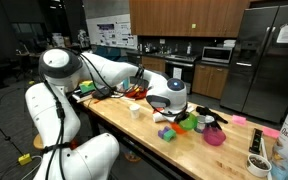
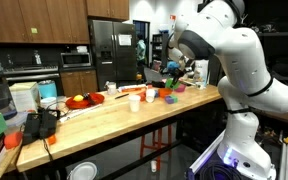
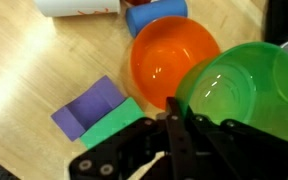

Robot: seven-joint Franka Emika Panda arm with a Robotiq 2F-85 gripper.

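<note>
The gripper (image 3: 174, 118) sits at the rim of the green bowl (image 3: 239, 95), beside 1 orange bowl (image 3: 162, 60); its jaws are clamped on the rim.

Glossy plastic bowls (image 3: 174, 62), wooden table (image 3: 24, 60)

On my wrist camera the gripper (image 3: 174, 118) comes in from the bottom, with one dark finger (image 3: 170, 108) at the rim of the green bowl (image 3: 239, 90). The jaws are closed on the rim. The orange bowl (image 3: 162, 58) stands just behind, partly covered by the green one. A purple block (image 3: 84, 108) and a green block (image 3: 119, 125) lie touching on the table (image 3: 29, 60). A blue cylinder (image 3: 154, 15) and a white cup (image 3: 76, 6) lie at the top
</note>
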